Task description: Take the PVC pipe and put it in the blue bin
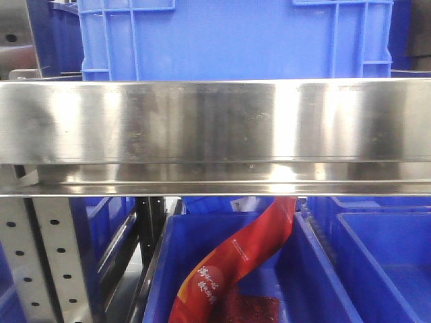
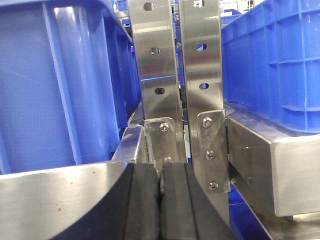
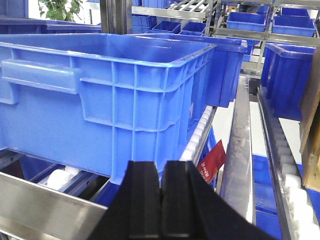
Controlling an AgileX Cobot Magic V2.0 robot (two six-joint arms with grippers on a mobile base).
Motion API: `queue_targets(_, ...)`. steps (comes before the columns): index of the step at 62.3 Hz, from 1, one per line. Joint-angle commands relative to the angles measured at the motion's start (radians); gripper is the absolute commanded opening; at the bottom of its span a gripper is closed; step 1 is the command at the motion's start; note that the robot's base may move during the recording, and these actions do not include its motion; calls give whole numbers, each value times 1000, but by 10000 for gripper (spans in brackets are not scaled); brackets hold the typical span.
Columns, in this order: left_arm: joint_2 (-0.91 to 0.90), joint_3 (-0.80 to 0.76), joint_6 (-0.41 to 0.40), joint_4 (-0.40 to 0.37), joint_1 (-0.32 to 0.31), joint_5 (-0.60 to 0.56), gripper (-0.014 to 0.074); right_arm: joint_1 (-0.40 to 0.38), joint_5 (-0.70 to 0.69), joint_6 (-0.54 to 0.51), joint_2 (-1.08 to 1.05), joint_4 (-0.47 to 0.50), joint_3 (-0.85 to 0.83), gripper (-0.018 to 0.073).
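Note:
The PVC pipe shows in no view. A large blue bin (image 3: 100, 95) stands on the roller shelf just ahead of my right gripper (image 3: 161, 165), whose black fingers are pressed together with nothing between them. The same bin (image 1: 229, 37) sits above the steel shelf rail in the front view. My left gripper (image 2: 161, 170) is also shut and empty. It points at two steel uprights (image 2: 200, 75), with one blue bin (image 2: 60, 85) to its left and another (image 2: 275, 60) to its right. Neither gripper appears in the front view.
A wide steel rail (image 1: 215, 128) crosses the front view. Below it are lower blue bins (image 1: 377, 262), one holding a red packet (image 1: 236, 262), also visible as the red packet (image 3: 212, 161). White rollers (image 3: 200, 132) run beside the bin. More blue bins (image 3: 287, 75) line the racks behind.

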Motion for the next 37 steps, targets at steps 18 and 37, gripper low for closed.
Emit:
queue_targets(18,-2,-2,-6,15,-4,11,-111,-7,-19,-2,-4,-7,1,-154)
queue_targets(37,-2,-2,-6,7,-4,-4,-111,-7,-19,-2,-4,-7,1,-154)
